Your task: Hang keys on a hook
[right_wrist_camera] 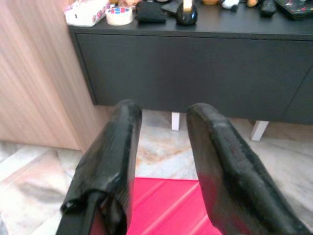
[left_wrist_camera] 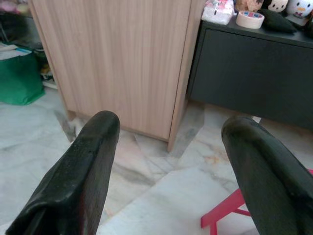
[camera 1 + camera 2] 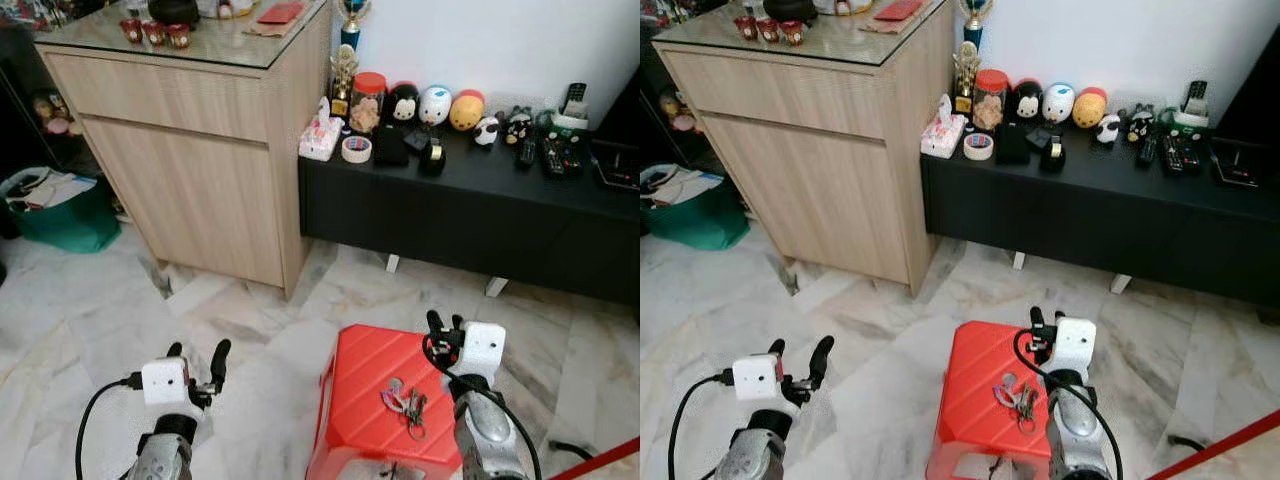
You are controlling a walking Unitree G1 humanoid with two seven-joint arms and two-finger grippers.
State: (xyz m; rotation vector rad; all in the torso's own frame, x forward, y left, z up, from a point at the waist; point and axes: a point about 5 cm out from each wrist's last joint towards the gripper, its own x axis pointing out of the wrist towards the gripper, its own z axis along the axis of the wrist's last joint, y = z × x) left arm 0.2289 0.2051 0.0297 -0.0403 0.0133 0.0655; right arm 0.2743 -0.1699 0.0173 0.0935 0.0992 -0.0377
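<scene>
Pickup not yet begun: the keys (image 3: 405,402) lie on the red stool (image 3: 358,385), with the right hand (image 3: 444,324) poised above the stool's far edge, fingers slightly parted and empty. Left hand (image 3: 196,358) hangs wide open over the marble floor (image 3: 90,320). Next it must dip back toward the keys; no hook is visible, just a wooden cabinet (image 3: 190,150) and cluttered black bench (image 3: 470,205) ahead.

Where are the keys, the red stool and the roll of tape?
keys (image 3: 405,402), left eye view, middle of the bunch.
stool (image 3: 360,375), left eye view, bare part of its red top.
tape (image 3: 356,149), left eye view, the roll's top rim.
</scene>
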